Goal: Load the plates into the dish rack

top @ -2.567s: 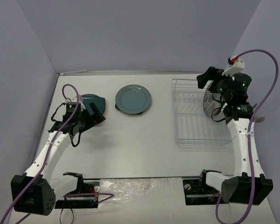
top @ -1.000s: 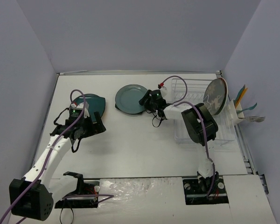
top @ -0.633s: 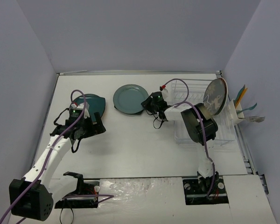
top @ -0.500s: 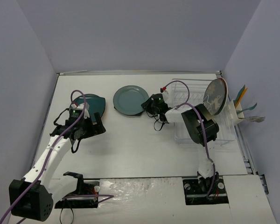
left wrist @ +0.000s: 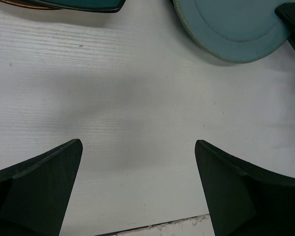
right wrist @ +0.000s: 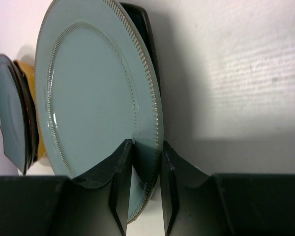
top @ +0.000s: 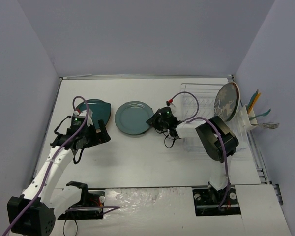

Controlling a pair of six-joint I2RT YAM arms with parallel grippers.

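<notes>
Your left gripper hangs low over the white table at the left, jaws spread wide w/ nothing between them, bare tabletop showing between the fingers in the wrist view. Just beyond it sits the dark teal squarish plate, flat on top of a small stack, an orange-yellow plate peeking out underneath. Next to the right, near the middle of the table, is the grey-green round plate, apart from the stack. Your right gripper reaches in from the rack side & is pinching that plate's right-hand rim, one finger on top & one below; the wrist cam shows the ribbed rim clamped between both pads. A dark edge sits behind the rim, can't tell what it is. Further right, the white wire dish rack stands along the table's right side, w/ one patterned plate, reddish at the rim, standing on edge toward its far right. Its utensil holder on the outer side carries a few utensils.
</notes>
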